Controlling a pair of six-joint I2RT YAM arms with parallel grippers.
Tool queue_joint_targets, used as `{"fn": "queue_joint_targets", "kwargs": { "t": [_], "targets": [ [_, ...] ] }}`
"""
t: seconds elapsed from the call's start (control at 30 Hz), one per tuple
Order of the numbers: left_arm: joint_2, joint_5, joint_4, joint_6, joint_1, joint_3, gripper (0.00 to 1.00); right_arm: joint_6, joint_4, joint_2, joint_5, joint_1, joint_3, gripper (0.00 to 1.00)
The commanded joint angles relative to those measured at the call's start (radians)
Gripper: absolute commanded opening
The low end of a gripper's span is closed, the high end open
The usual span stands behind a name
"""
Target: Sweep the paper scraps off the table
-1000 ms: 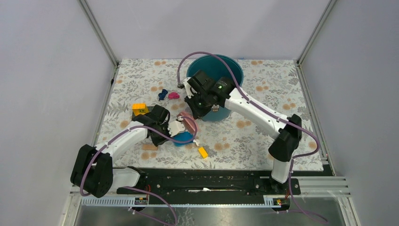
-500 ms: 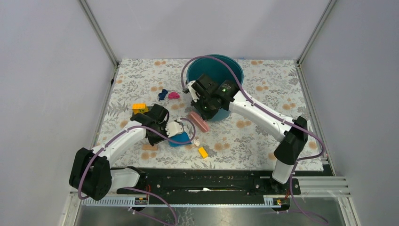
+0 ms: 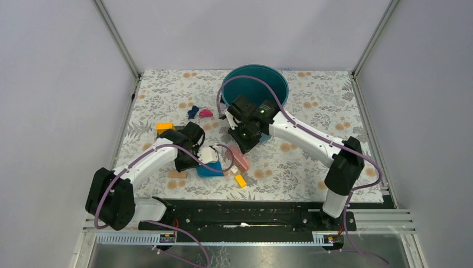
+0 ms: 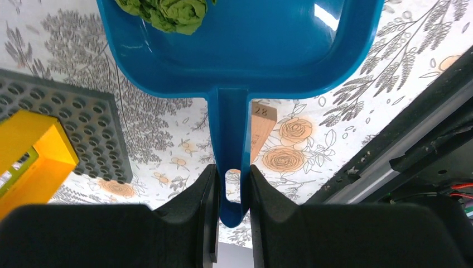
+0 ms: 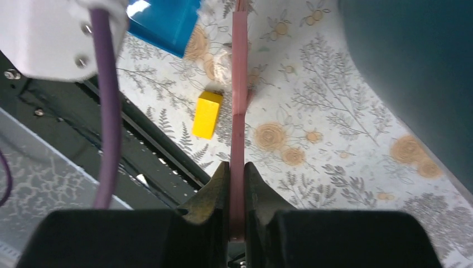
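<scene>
- bench (image 3: 290, 167): white-grey leafy print with orange spots, fills the middle of the top view
- teal bucket (image 3: 251, 81): upright, upper centre, near the far edge
- dark blue scrap (image 3: 192, 111) and magenta scrap (image 3: 206, 113): side by side, left of the bucket
- yellow brick (image 3: 164, 128): left side; in the left wrist view it overlaps a grey perforated plate (image 4: 61, 128), can't tell if it rests on it
- tan block (image 3: 177, 174): flat, lower left, near the front edge
- blue dustpan (image 3: 211, 169): lower centre-left, right of the tan block
- white scrap (image 3: 233, 169): just right of the dustpan
- small yellow block (image 3: 240, 180): lower centre, just below the white scrap
</scene>
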Motion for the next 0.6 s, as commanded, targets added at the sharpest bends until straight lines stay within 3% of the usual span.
{"fn": "queue_joint_targets", "kwargs": {
  "t": [0.0, 0.2, 0.57],
  "targets": [
    [0.017, -0.004, 0.017, -0.025, -0.069, 0.014, 0.00, 0.072, 0.016, 0.062, -0.085, -0.005, 0.068, 0.00],
    [0.064, -0.028, 0.084, -0.133, -0.141, 0.007, 0.00, 0.109, 0.016, 0.126, -0.117, -0.024, 0.165, 0.00],
    [0.018, -0.057, 0.205, -0.335, -0.128, -0.038, 0.00, 0.050, -0.034, 0.086, -0.118, -0.028, 0.225, 0.00]
  ]
}}
